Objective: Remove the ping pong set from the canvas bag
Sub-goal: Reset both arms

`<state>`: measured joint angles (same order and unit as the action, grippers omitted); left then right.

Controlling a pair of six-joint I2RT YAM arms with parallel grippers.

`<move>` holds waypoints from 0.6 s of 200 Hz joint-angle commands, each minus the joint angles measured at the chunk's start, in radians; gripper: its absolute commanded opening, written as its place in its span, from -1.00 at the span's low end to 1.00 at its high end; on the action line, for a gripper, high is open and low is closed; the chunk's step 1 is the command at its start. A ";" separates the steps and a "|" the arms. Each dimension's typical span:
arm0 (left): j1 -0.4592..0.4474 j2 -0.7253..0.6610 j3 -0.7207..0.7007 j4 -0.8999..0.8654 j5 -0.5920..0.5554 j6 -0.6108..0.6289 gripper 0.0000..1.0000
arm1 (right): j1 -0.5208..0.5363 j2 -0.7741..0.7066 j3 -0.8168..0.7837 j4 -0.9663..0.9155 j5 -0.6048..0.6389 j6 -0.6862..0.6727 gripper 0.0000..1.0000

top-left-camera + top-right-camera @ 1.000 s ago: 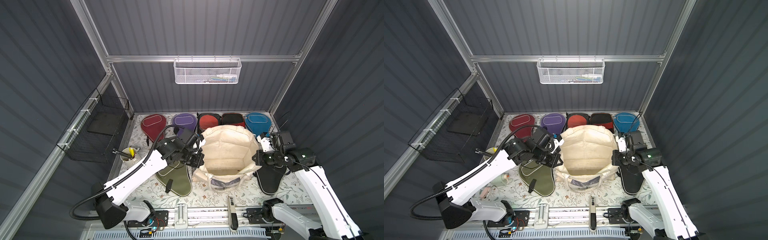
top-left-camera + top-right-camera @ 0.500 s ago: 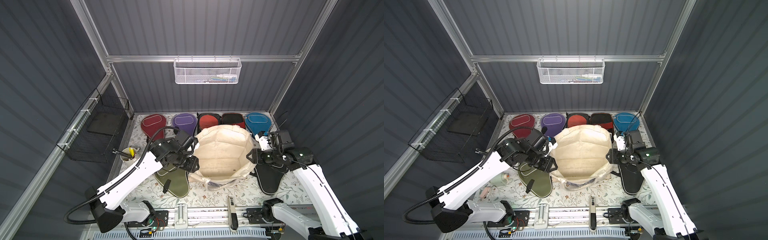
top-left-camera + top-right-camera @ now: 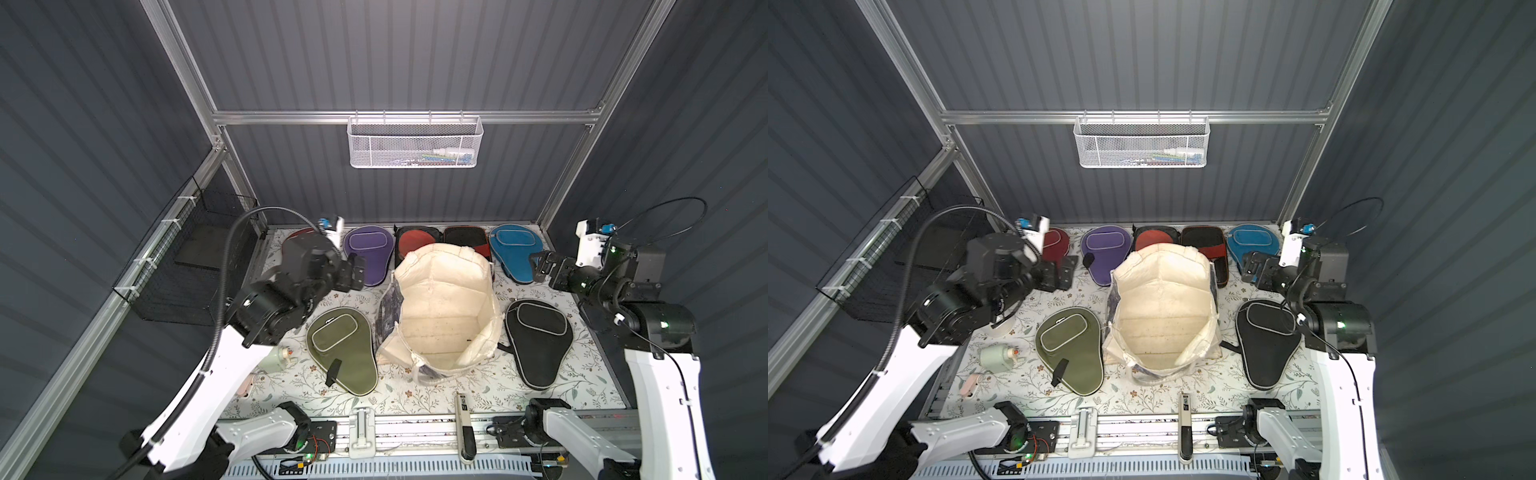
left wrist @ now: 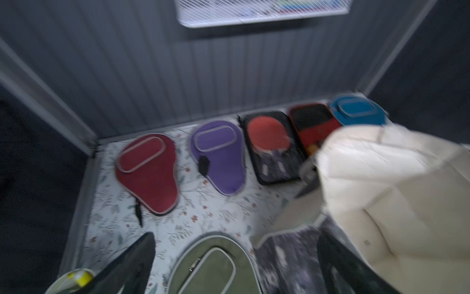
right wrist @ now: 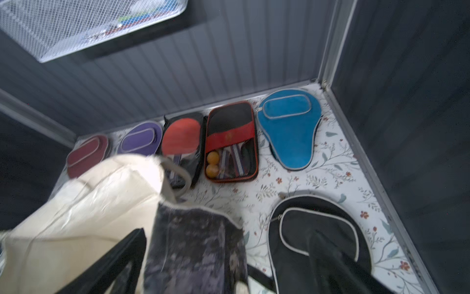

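The cream canvas bag (image 3: 440,307) (image 3: 1163,307) stands open-mouthed mid-table, its inside bare. The ping pong set lies around it: olive cover (image 3: 340,349) to its left, black cover (image 3: 538,340) to its right, and at the back the maroon cover (image 3: 1057,245), purple cover (image 3: 370,253), open red-and-black case (image 3: 465,241) and blue cover (image 3: 509,253). My left gripper (image 3: 357,270) (image 4: 236,236) hangs open, left of the bag and apart from it. My right gripper (image 3: 540,266) (image 5: 227,241) is open over the blue cover, holding nothing.
A white mesh basket (image 3: 413,143) hangs on the back wall and a black wire basket (image 3: 195,270) on the left wall. A pale green bottle (image 3: 276,359) and a pink item (image 3: 245,386) lie front left. A dark tool (image 3: 463,419) rests on the front rail.
Both grippers were shut on the bag's sides. They have opened, let go and drawn back outward and upward. The bag has dropped and settled on the table.
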<state>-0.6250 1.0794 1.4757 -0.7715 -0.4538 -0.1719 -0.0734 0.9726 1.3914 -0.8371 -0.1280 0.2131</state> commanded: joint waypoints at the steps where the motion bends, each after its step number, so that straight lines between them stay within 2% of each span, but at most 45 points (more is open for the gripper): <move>1: 0.069 0.035 -0.185 0.221 -0.114 0.076 1.00 | -0.057 0.027 -0.196 0.289 -0.010 -0.001 0.98; 10: 0.113 0.048 -0.257 0.272 -0.039 0.084 1.00 | -0.058 0.020 -0.271 0.376 0.063 0.010 0.98; 26: 0.224 0.068 -0.367 0.374 0.106 0.036 1.00 | -0.057 0.007 -0.408 0.544 0.111 0.012 0.98; 33: 0.262 0.072 -0.413 0.432 0.136 0.022 1.00 | -0.057 0.001 -0.476 0.636 0.114 0.001 0.98; 51: 0.308 0.081 -0.525 0.598 0.136 0.032 1.00 | -0.059 -0.005 -0.646 0.848 0.121 -0.030 0.98; 72: 0.338 0.108 -0.640 0.777 0.081 0.065 1.00 | -0.058 0.002 -0.834 1.098 0.098 -0.056 0.98; 82: 0.367 0.129 -0.686 0.850 0.099 0.066 1.00 | -0.057 0.020 -0.912 1.216 0.080 -0.054 0.98; 120: 0.441 0.215 -0.805 1.062 0.105 0.102 1.00 | -0.006 0.200 -1.010 1.478 0.087 -0.092 0.98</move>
<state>-0.2176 1.2533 0.7303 0.0639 -0.3531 -0.1146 -0.1154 1.0840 0.4042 0.3279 -0.0452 0.1703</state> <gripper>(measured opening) 0.999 0.991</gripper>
